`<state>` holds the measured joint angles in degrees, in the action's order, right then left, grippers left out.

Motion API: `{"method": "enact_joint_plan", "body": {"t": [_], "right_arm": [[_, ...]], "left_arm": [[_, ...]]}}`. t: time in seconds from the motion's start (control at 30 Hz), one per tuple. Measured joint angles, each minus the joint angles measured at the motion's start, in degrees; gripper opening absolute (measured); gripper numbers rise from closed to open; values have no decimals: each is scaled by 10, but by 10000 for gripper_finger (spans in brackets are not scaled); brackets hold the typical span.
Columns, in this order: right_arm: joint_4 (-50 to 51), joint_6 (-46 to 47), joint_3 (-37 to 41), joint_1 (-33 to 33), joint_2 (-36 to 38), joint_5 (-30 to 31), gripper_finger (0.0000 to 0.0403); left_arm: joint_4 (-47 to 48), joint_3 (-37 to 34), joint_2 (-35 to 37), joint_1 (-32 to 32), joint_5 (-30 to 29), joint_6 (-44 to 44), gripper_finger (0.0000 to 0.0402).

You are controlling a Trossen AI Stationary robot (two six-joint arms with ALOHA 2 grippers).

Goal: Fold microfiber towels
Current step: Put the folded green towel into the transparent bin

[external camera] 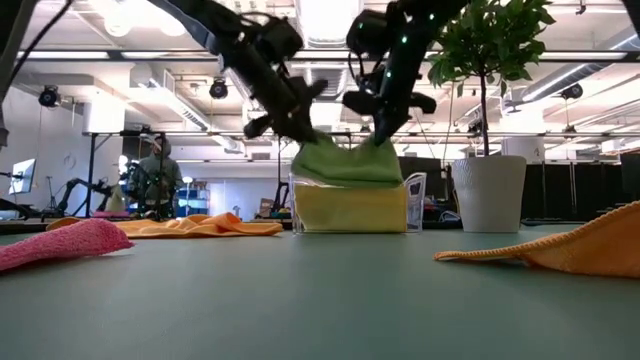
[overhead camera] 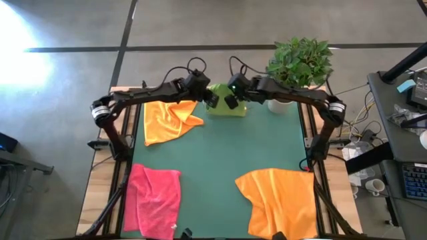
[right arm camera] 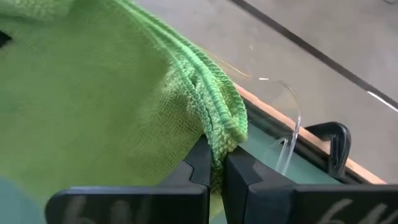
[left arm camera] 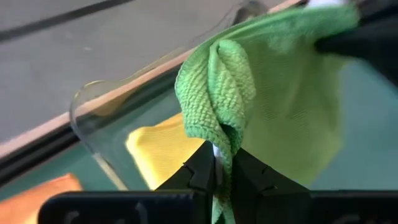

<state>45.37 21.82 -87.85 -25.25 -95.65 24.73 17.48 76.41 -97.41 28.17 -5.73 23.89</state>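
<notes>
Both tools pinch the green towel (overhead camera: 225, 107) just above the clear bin (external camera: 412, 215): left tool (left arm camera: 217, 169) on one edge, right tool (right arm camera: 216, 163) on the opposite edge. The towel hangs stretched between them over the yellow towel (external camera: 348, 207) in the bin, so lowering it calls for both arms equally.

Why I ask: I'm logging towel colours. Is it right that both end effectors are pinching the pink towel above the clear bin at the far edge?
Not quite: the left end effector and right end effector both pinch the lime green towel, as both wrist views show. The pink towel lies loose at the mat's near left. The clear bin part is right.
</notes>
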Motion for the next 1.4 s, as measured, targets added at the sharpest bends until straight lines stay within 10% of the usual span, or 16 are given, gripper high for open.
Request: {"method": "enact_joint_plan", "body": {"t": [0.93, 1.4], "right_arm": [[-50, -24, -7, -31, -110, 40, 8], [-55, -26, -7, -32, -111, 83, 8]], "left_arm": [[-60, 1, -79, 20, -37, -68, 18], [-58, 1, -76, 25, -36, -112, 91]]}}
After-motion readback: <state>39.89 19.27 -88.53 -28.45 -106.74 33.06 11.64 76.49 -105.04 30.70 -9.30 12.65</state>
